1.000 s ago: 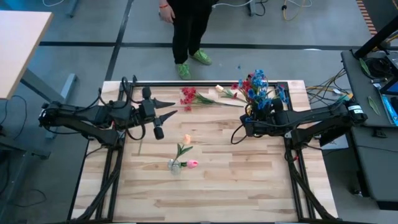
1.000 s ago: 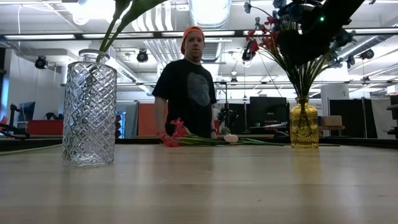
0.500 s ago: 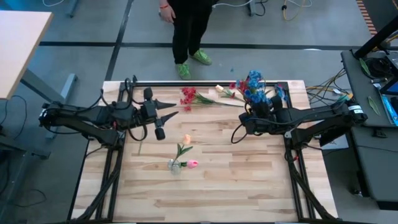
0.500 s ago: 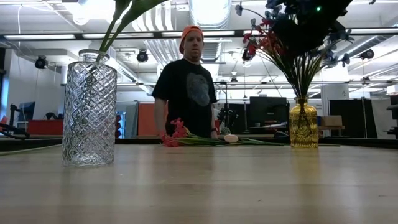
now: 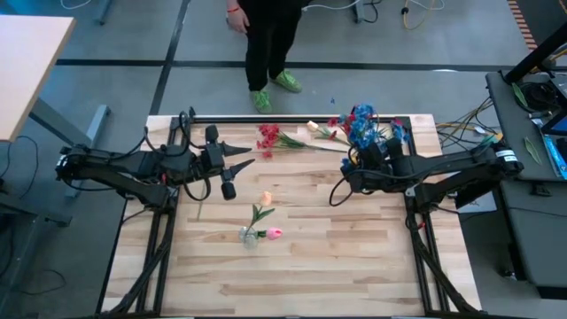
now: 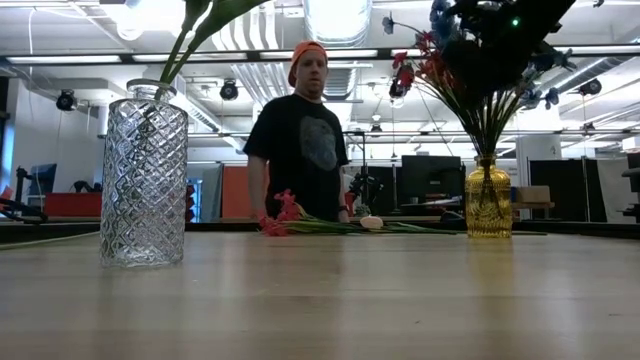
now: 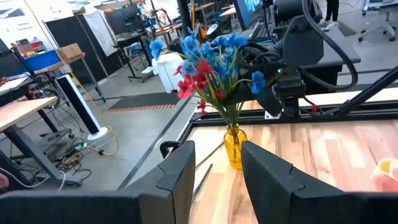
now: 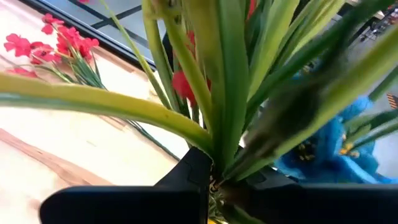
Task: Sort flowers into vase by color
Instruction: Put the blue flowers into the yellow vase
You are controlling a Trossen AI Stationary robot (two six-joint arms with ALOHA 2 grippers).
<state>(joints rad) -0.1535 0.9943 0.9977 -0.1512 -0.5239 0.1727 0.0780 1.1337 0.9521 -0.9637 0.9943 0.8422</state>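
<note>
Right jaws (image 8: 211,180) were clamped on green stems of the red and blue artificial flowers (image 5: 361,124) standing in the small amber glass vase (image 6: 488,200), apparently to seat them. Left jaws (image 5: 251,160), narrowly parted and empty, waited above the wooden table (image 5: 337,257), well apart.

A grey floor (image 5: 106,35) surrounds the table. A person (image 6: 300,140) in a black shirt stands beyond it. Ceiling lights (image 6: 338,18), monitors (image 6: 425,180) and desks (image 7: 25,112) fill the room.

Bright overhead light; blurred close stems (image 8: 217,93)
</note>
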